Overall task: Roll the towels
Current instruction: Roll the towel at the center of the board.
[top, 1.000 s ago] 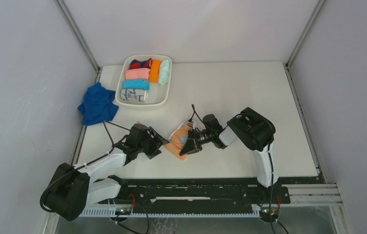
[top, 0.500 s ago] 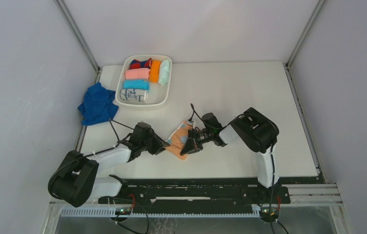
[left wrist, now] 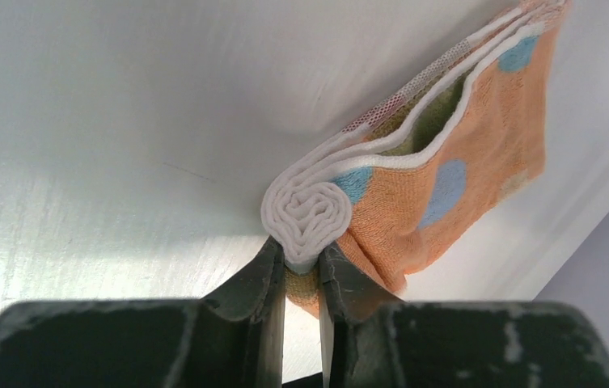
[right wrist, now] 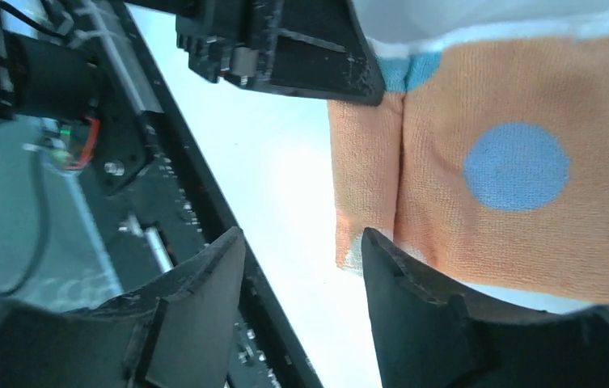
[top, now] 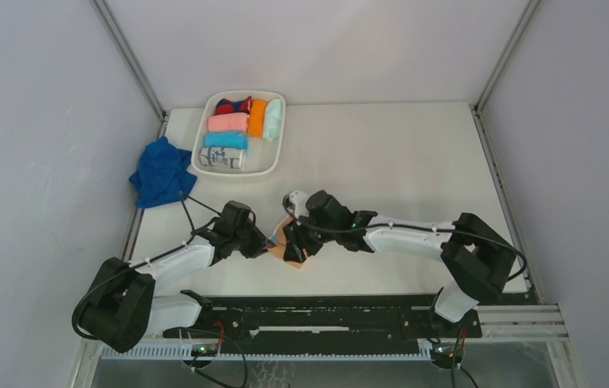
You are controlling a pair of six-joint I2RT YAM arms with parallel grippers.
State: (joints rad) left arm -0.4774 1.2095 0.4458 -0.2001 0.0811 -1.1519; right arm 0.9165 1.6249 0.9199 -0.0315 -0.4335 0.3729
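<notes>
The peach-orange towel point(top: 279, 237) with pale blue spots lies near the table's front, between my two grippers. In the left wrist view its end is wound into a tight white-edged roll point(left wrist: 306, 212), and my left gripper point(left wrist: 302, 252) is shut on that roll's lower part. The rest of the towel point(left wrist: 446, 178) trails away flat to the right. My right gripper point(right wrist: 301, 238) stands open just off the towel's corner point(right wrist: 365, 202) with nothing between its fingers. The royal-blue towel point(top: 161, 172) lies crumpled at the table's left edge, away from both grippers.
A white tray point(top: 278, 153) at the back left holds several rolled cloths, among them pink point(top: 228, 122), orange point(top: 258, 116) and mint point(top: 273, 118). A black rail point(top: 325, 311) runs along the front edge, close under the right gripper. Frame posts stand at the back corners.
My left gripper closed on the towel's rolled end. My right gripper opened, and its arm lifted so that the gripper now sits just above the towel.
</notes>
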